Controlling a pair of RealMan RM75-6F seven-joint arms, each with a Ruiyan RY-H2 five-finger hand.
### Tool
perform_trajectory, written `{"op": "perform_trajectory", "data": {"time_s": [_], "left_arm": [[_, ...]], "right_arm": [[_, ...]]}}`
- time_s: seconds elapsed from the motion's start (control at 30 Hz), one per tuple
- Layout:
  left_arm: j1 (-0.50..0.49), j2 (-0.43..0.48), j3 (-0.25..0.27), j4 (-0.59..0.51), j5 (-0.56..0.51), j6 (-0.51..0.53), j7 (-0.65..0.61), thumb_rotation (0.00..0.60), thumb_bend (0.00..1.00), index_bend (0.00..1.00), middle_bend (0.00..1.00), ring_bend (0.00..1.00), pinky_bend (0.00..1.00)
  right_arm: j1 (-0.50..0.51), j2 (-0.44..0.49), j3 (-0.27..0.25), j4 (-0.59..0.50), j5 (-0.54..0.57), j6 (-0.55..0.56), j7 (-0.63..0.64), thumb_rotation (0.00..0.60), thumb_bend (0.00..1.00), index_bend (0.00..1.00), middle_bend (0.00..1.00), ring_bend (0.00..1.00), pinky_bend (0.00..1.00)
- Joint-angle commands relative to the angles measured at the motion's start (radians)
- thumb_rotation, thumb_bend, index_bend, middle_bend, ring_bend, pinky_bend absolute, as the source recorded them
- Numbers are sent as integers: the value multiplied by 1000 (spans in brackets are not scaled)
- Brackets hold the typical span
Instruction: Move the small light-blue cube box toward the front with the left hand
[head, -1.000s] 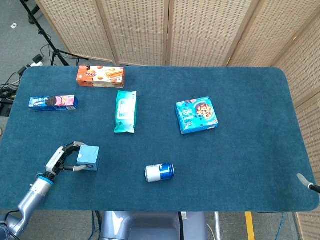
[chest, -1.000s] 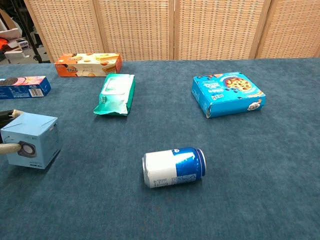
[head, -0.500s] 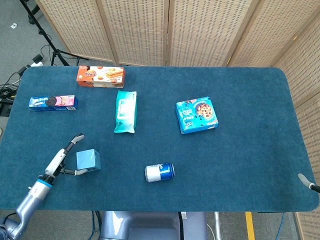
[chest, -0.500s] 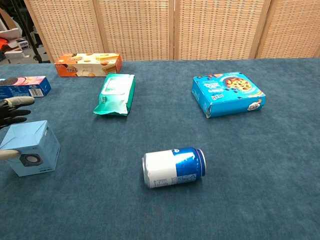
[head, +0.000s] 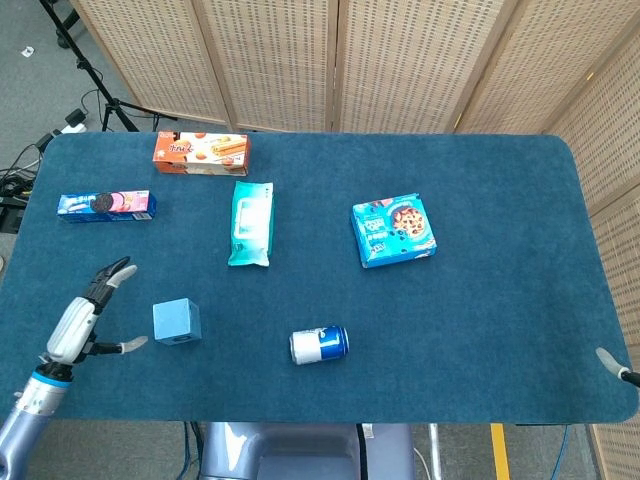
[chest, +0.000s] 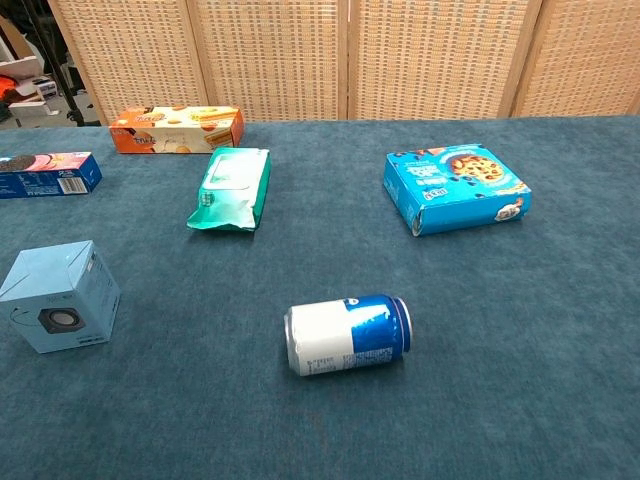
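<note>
The small light-blue cube box (head: 176, 322) stands on the blue table near the front left, also at the left of the chest view (chest: 62, 295). My left hand (head: 83, 315) hovers to the left of the box with fingers spread, holding nothing and clear of the box. It does not show in the chest view. At the front right edge of the head view only a small grey tip of my right hand (head: 610, 362) shows; how its fingers stand cannot be made out.
A blue and white can (head: 319, 344) lies on its side right of the cube. Behind are a teal wipes pack (head: 250, 223), a blue cereal box (head: 393, 230), an orange biscuit box (head: 200, 152) and a blue cookie pack (head: 105, 205). The table's front edge (head: 300, 416) is close.
My left hand let go of the cube box, spread its fingers and drew back to the left. The box stays on the table, slightly turned.
</note>
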Motion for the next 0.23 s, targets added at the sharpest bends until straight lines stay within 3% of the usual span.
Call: {"op": "perform_trajectory", "data": {"time_s": [0.03,0.23], "left_arm": [[60,233,-56,-389,-132,-17,516,600,93,0,0,0,0],[96,290,-64,-459,-171,-2,605,600,95,0,0,0,0]], "right_arm": [[0,-1,-1,-3,-2,1,-6,600,0,0,0,0,0],[1,-3,-1,-4,0,-2,-14,600,0,0,0,0,0]]}}
